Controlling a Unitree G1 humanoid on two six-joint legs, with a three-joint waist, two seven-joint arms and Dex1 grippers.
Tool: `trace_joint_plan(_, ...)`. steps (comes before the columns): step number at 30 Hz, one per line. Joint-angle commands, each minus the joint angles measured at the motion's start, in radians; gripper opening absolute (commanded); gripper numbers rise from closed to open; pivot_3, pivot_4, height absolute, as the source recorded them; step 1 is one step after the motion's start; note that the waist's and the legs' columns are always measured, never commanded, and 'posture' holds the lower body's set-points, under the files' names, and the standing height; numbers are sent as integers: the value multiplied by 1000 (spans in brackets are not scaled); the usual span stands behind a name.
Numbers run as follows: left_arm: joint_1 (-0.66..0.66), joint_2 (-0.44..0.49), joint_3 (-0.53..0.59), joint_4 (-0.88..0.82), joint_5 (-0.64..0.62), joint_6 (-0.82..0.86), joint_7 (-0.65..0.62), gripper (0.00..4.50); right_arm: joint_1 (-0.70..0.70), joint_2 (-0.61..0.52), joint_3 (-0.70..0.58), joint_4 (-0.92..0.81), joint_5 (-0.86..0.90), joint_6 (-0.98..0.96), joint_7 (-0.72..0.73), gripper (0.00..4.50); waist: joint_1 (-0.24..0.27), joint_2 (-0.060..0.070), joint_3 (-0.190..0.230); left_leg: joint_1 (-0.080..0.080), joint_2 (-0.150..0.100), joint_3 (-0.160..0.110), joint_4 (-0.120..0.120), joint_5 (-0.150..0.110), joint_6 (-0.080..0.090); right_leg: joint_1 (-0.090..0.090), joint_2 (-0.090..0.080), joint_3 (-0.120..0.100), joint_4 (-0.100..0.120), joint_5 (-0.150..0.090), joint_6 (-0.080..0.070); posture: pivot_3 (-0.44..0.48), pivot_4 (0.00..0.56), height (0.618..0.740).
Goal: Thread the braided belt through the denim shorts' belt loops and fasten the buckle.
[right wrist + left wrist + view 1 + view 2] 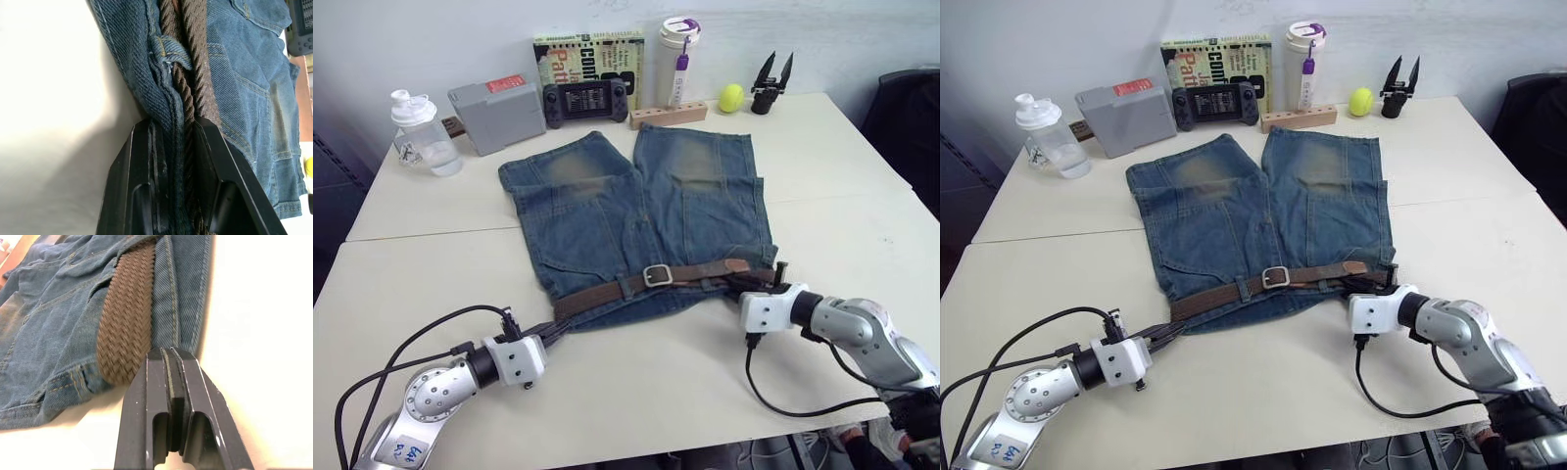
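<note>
The denim shorts (607,206) lie flat on the table, waistband toward me. The braided belt (607,292) runs along the waistband, and its buckle (657,275) sits near the middle. In the right wrist view the belt passes under a belt loop (171,51). My right gripper (751,282) is at the right end of the waistband, shut on the belt and the denim edge (164,115) together. My left gripper (566,325) is at the left end of the waistband, fingers (156,377) shut, their tips against the denim hem beside the belt (124,323).
Along the far edge stand a clear bottle (423,132), a grey box (499,113), a game controller (585,98), a book (592,49), a white tumbler (677,59), a wooden block (668,113), a yellow ball (731,97) and a black tool (771,83). A dark chair (906,108) is at right.
</note>
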Motion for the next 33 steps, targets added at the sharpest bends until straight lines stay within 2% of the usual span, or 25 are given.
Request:
trace_joint_plan(1,11,-19,-32,9,48,27,10,0,7,-4,2,29,16,16,32,430,1,0,0,0,0,0,0,0,0,0,0,0,0,0,0,0,150,720)
trace_joint_plan(7,27,-37,-16,-14,14,39,13,0,39,3,-5,-28,111,60,95,430,2,1,-1,1,0,-1,0,0,3,1,-7,-2,2,0,0,0,150,720)
trace_joint_plan(8,34,-38,0,-24,-13,48,7,0,52,4,-10,-65,157,96,124,1436,1,1,-1,1,0,-1,0,0,3,1,-8,-2,2,0,0,0,150,720)
trace_joint_plan(9,38,-38,10,-31,-31,56,3,665,61,4,-14,-92,188,125,145,1736,0,1,-1,0,0,-1,0,0,4,0,-8,-3,2,0,0,0,150,720)
trace_joint_plan(11,58,-33,42,-65,-110,84,-23,1299,99,-5,-25,-161,271,199,203,2557,-2,0,0,0,0,-1,0,0,4,0,-8,-4,2,0,1,0,150,720)
trace_joint_plan(12,70,-27,61,-86,-158,106,-40,1821,120,-15,-37,-206,321,256,235,3121,-3,-1,1,0,1,-1,0,0,4,0,-8,-4,1,0,1,0,150,720)
trace_joint_plan(15,119,1,142,-186,-372,244,-111,3033,162,-53,-109,-317,459,415,305,4359,-3,-2,2,-1,2,-2,0,0,4,0,-8,-6,1,0,1,0,150,720)
trace_joint_plan(16,131,14,174,-220,-440,296,-132,3490,171,-70,-137,-338,496,456,323,4500,-2,-3,2,-2,2,-3,0,0,4,-1,-9,-5,1,0,1,0,150,720)
trace_joint_plan(18,141,43,230,-271,-542,386,-160,4334,185,-97,-192,-363,573,538,358,4500,0,-3,4,-3,2,-5,1,0,4,-1,-10,-4,0,0,1,0,150,720)
trace_joint_plan(19,143,53,252,-288,-575,422,-169,4426,189,-105,-213,-372,603,573,369,4500,1,-3,4,-3,1,-5,1,-1,4,-1,-11,-4,-3,0,0,0,150,720)
trace_joint_plan(23,123,82,367,-307,-746,569,-186,4426,168,-133,-379,-328,820,773,440,4500,1,-2,5,-4,0,-5,1,-1,5,-1,-10,-4,-3,0,0,0,150,720)
trace_joint_plan(27,103,73,409,-307,-779,616,-184,4426,89,-119,-433,-182,789,740,422,4500,-2,-4,6,-4,0,-4,1,-1,5,-1,-9,-6,-3,0,1,0,150,720)
trace_joint_plan(33,73,40,429,-320,-792,642,-174,4426,30,-82,-440,-111,763,724,390,4500,-2,-4,6,-5,-3,-3,1,-1,4,-1,-5,-6,-3,1,1,0,150,720)
